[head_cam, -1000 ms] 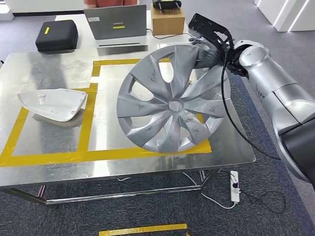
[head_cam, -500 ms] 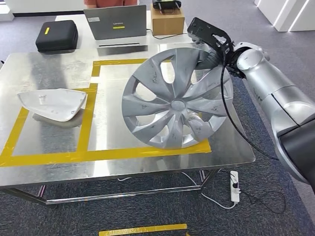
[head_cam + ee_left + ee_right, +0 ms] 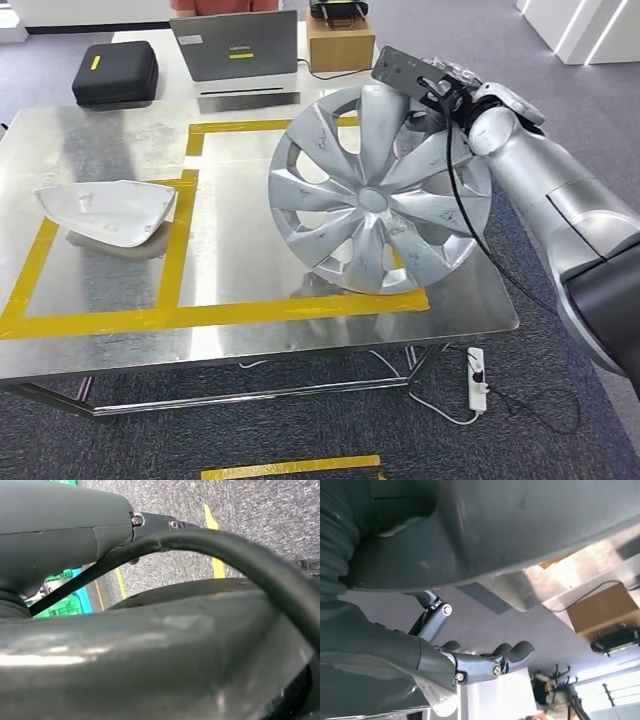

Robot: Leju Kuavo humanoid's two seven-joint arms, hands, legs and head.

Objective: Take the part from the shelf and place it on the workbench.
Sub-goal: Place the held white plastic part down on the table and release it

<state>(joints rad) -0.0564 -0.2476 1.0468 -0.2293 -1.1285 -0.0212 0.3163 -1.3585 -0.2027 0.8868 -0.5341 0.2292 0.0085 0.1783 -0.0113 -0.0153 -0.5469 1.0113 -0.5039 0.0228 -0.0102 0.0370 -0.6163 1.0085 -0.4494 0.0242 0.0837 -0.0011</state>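
My right hand is open beside the wheel cover (image 3: 377, 195), tilted at the right end of the metal surface (image 3: 106, 130).

I see my right hand (image 3: 445, 95) open by the cover's upper rim, on the side away from me, with the silver arm (image 3: 558, 200) reaching in from the right. The cover's lower edge looks to be touching, or just off, the surface near the yellow tape (image 3: 181, 316); I cannot tell which. In the right wrist view the fingers (image 3: 490, 665) stretch out open and empty over the floor. A white mirror shell (image 3: 106, 212) lies well apart at the left. Beyond the surface sit a laptop (image 3: 234, 45), a black case (image 3: 115, 72) and a cardboard box (image 3: 340, 42).
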